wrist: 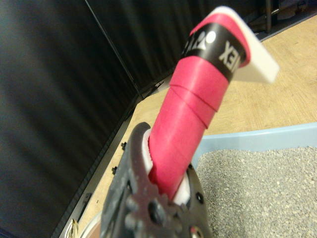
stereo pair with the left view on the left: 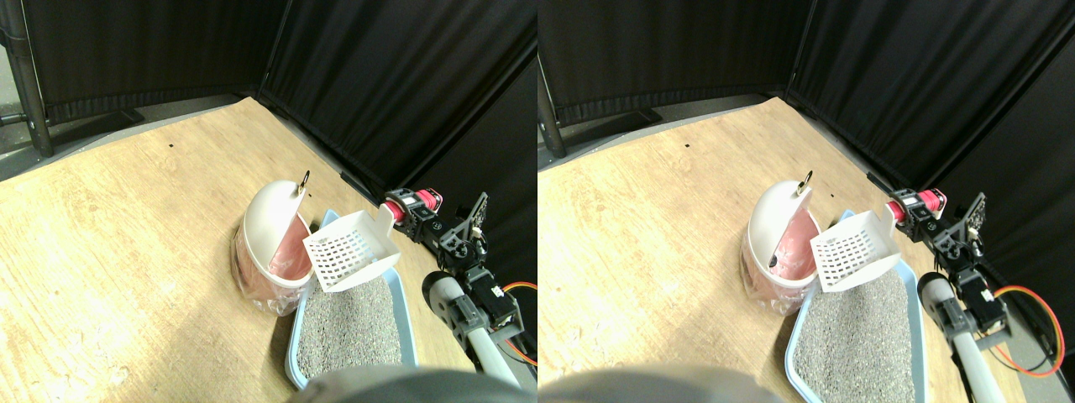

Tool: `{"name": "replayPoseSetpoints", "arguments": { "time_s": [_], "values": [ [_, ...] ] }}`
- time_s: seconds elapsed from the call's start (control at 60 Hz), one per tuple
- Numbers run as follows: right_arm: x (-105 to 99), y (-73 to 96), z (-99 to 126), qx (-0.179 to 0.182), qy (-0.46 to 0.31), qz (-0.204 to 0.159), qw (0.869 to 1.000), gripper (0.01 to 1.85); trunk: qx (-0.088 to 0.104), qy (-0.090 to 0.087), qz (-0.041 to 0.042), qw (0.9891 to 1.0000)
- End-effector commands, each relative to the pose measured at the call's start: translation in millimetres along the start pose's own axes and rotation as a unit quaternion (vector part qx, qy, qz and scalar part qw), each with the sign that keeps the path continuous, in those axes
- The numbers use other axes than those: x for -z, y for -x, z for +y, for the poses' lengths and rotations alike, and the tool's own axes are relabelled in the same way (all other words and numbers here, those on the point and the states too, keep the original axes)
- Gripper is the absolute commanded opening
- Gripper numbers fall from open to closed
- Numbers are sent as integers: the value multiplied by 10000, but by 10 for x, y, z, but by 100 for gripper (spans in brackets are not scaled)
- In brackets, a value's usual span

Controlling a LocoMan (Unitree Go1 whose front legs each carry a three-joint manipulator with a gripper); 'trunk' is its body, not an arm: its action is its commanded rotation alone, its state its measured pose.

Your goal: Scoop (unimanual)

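Note:
A white slotted scoop (stereo pair with the left view on the left: 351, 248) hangs over the far end of the light blue litter tray (stereo pair with the left view on the left: 406, 285), beside the open mouth of a white domed bin (stereo pair with the left view on the left: 270, 220) with a pink liner. Its pink-wrapped handle (stereo pair with the left view on the left: 420, 202) runs back into my right gripper (stereo pair with the left view on the left: 401, 208). In the wrist view the dark jaws close around the base of the pink handle (wrist: 190, 114), so my right gripper (wrist: 166, 191) is shut on it. Grey litter (stereo pair with the left view on the left: 348, 326) fills the tray. I cannot tell whether anything lies in the scoop.
The bin stands on the wooden floor (stereo pair with the left view on the left: 126, 243) just left of the tray. Black curtains (stereo pair with the left view on the left: 395, 75) close off the back and right side. A metal post (stereo pair with the left view on the left: 27, 80) stands at the far left. An orange cable (stereo pair with the left view on the left: 522, 287) loops by the arm.

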Motion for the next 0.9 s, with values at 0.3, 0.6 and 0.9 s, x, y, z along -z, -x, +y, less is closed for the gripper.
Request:
{"name": "replayPoseSetpoints", "arguments": {
  "time_s": [0.3,0.6,0.9],
  "values": [
    [97,125,-181,287,-916,-832,9919,6,-115,-23,-215,9997],
    [372,394,-482,1044,-1444,-1047,9784,6,342,-363,-121,9987],
    [696,736,-661,1900,-1829,-1067,9587,6,833,-708,13,9940]
  ]
}}
